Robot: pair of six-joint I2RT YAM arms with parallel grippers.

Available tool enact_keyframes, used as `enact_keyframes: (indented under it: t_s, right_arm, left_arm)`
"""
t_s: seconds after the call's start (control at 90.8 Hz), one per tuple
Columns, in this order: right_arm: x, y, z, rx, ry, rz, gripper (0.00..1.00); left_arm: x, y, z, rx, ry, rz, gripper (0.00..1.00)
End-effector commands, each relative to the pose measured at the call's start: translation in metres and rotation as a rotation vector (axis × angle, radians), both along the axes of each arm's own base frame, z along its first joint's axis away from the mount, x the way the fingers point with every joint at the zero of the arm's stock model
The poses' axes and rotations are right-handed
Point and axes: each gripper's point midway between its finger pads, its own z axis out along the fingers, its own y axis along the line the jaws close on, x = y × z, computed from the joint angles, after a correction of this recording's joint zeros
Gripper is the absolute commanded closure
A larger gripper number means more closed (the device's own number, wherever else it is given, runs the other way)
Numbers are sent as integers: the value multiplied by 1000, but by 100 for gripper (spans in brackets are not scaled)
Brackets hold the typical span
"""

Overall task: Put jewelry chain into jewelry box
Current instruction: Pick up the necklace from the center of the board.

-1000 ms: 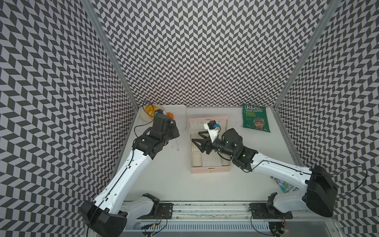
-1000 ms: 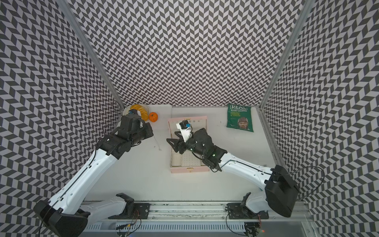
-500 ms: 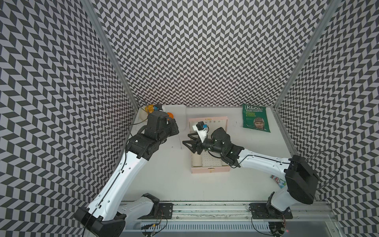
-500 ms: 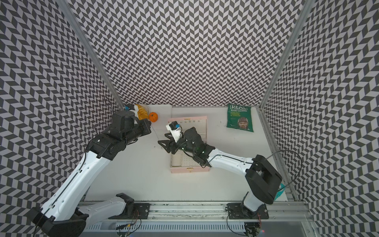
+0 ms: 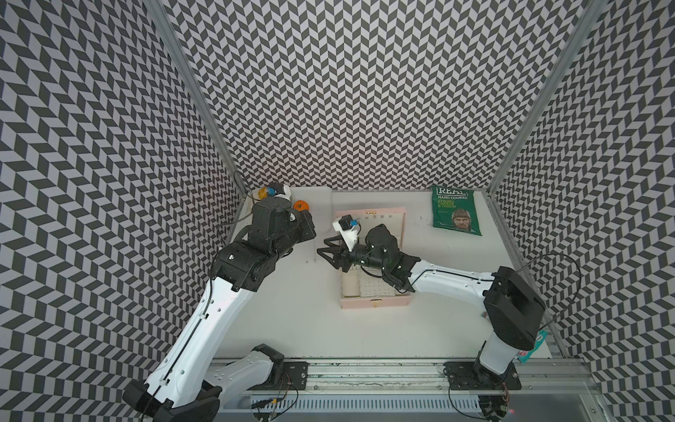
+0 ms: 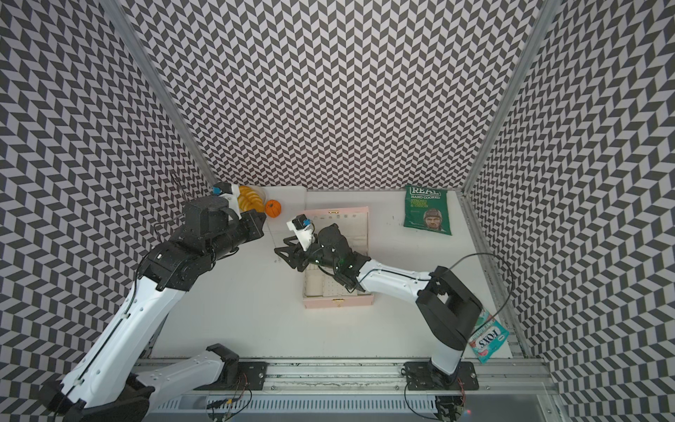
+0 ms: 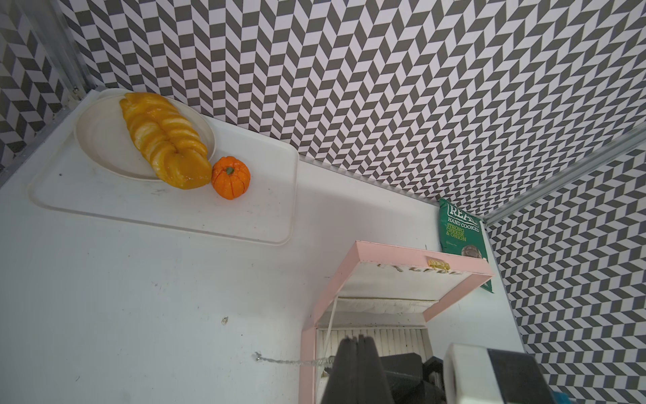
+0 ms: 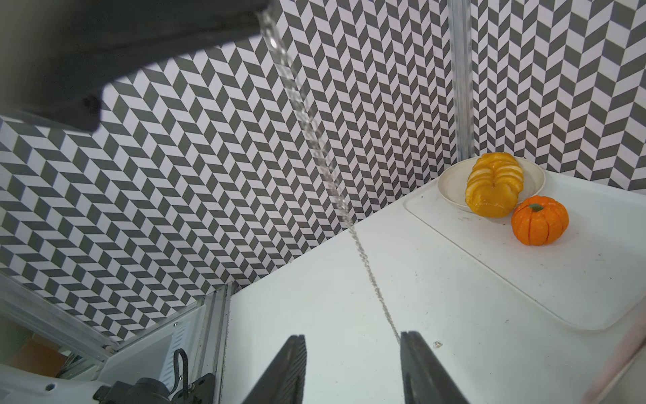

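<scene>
REAL Hand Cooked crisps bag, FOX'S packet, my left jaws pinching the jewelry chain dangling just beside the open jewelry box, right jaws spread, swung off the box toward the chain since a sec ago

jewelry chain: fine metal links, bright silver, glinting. jewelry box: pale pink shell, matt, smooth. clasp: polished gold metal. lining: cream, ribbed, looks like soft cloth. right tool: matt black plastic, slightly grainy. counter: white, matt, scuffed and specked. tray beyond the right tool: smooth white plastic, low sheen. crisp bag: glossy green film. frame posts: brushed metal.
</scene>
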Motion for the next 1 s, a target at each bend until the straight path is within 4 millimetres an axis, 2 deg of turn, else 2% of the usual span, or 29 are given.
enact_keyframes:
  t_s: [0.0,0.253,0.419,0.496,0.617,0.738,0.991]
  right_arm:
    - [-3,12,21,63,-45,33,52]
    - [2,22,14,53,-40,36,53]
    - [4,25,6,41,-31,36,57]
    - [4,25,3,37,-29,39,63]
    - [2,26,0,34,-25,45,64]
    - [3,27,-2,32,-23,51,78]
    - [6,31,-5,26,-18,48,69]
  left_arm:
    - [-10,0,16,-21,-29,-19,100]
    - [-12,0,21,-28,-38,-21,100]
    - [-13,0,24,-33,-42,-22,100]
    - [-13,0,25,-37,-43,-21,100]
    - [-13,0,26,-38,-44,-23,100]
    - [-12,-1,26,-41,-45,-24,100]
    - [-12,-2,26,-45,-44,-27,100]
